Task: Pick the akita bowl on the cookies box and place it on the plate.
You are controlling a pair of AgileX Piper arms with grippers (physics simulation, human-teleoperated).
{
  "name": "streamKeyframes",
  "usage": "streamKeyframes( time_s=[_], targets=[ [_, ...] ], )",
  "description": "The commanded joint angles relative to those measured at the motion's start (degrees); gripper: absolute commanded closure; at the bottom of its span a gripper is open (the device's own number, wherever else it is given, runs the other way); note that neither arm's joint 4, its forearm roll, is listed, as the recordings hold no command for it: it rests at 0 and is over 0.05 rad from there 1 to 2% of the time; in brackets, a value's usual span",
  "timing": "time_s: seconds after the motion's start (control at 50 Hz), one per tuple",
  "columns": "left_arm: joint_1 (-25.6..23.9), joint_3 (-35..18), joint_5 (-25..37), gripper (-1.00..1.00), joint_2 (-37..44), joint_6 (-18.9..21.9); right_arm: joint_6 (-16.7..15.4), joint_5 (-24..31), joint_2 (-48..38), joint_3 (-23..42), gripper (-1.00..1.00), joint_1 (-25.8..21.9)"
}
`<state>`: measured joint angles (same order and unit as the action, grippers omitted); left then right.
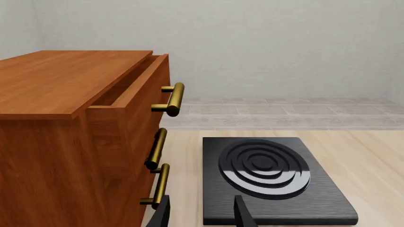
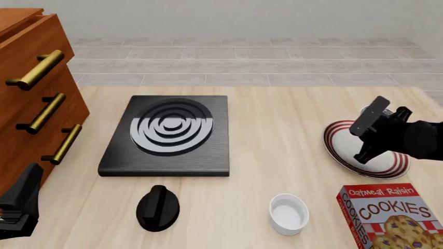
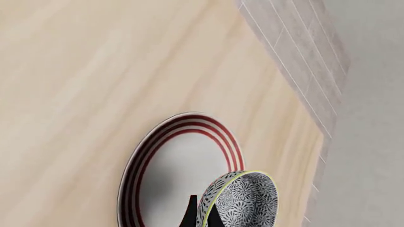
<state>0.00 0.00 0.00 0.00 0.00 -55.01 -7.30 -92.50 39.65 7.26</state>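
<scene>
Gripping akita bowl rim, right gripper above plate.

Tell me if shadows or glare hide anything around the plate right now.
Front view: even light, no glare, but the right claw covers part of the red-striped white round plate. Right wrist view: sharp, a soft shadow on the plate beside the speckled black-and-white bowl.

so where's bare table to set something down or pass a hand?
Bare wood runs between the black square stove and the red-striped white plate, and along the far edge behind both. Near edge is crowded: black knob, white ramekin, red cookies box. The right gripper hangs over the plate.
</scene>
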Motion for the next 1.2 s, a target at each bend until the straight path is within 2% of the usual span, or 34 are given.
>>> streamKeyframes(
  time_s=[0.02,0.56,1.2],
  targets=[
    [0.0,0.0,0.0,-1.0,0.0,0.0,0.45,-0.9,-1.5,0.78,1.0,-0.32],
    [0.0,0.0,0.0,-1.0,0.0,0.0,0.76,-1.89,-5.35,3.03,1.0,-0.94],
    [0.0,0.0,0.0,-1.0,0.0,0.0,4.38,-1.53,-9.0,4.6,1.0,-3.08]
  ],
)
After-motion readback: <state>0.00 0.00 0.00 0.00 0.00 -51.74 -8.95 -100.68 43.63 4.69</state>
